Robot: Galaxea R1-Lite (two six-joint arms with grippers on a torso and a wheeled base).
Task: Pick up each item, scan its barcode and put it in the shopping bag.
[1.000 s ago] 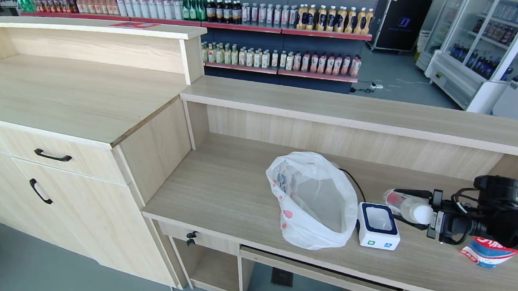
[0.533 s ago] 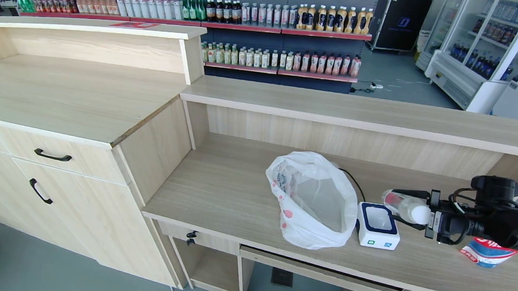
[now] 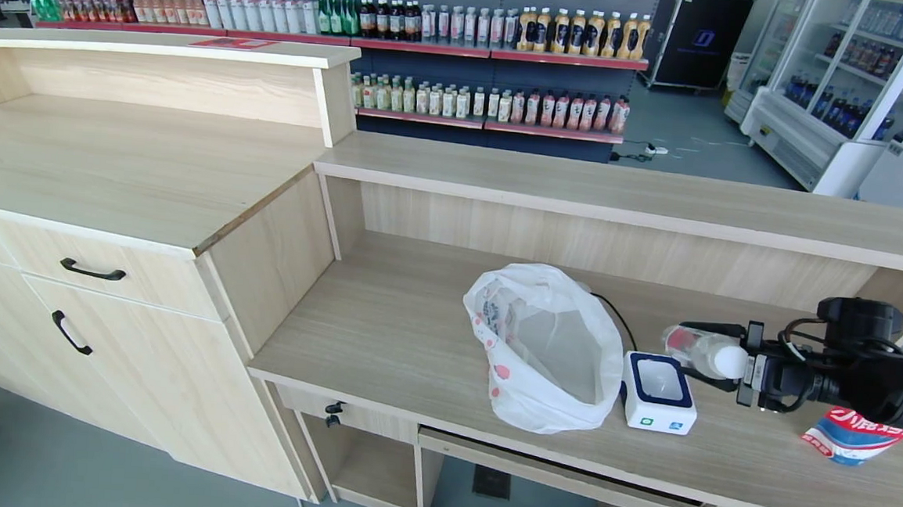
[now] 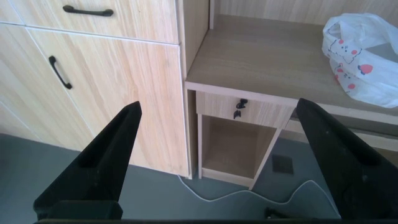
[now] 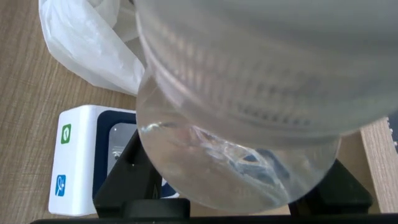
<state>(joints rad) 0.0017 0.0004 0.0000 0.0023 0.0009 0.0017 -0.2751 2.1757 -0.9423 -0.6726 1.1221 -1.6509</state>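
The bottle is pinched on its side between my right gripper's two fingers, held clear of the counter just right of the scanner and a little above it. Through my right wrist camera its ribbed cap and clear body hang over the scanner's window side. I judge it a thin-walled plastic bottle: fairly light, smooth and round, so it may twist or slide in my grip, and the wall would give if I squeezed hard. The smooth middle is the best place to hold it, with firm but moderate pressure. I cannot see from here which way the barcode faces.

The shopping bag sits just left of the scanner, touching it, with its mouth open towards me. It is soft, so the rim may fold if the bottle bumps it. A red, white and blue packet lies on the counter to the right, under my right arm. My left gripper hangs spread wide and empty, by the cabinet front at the left
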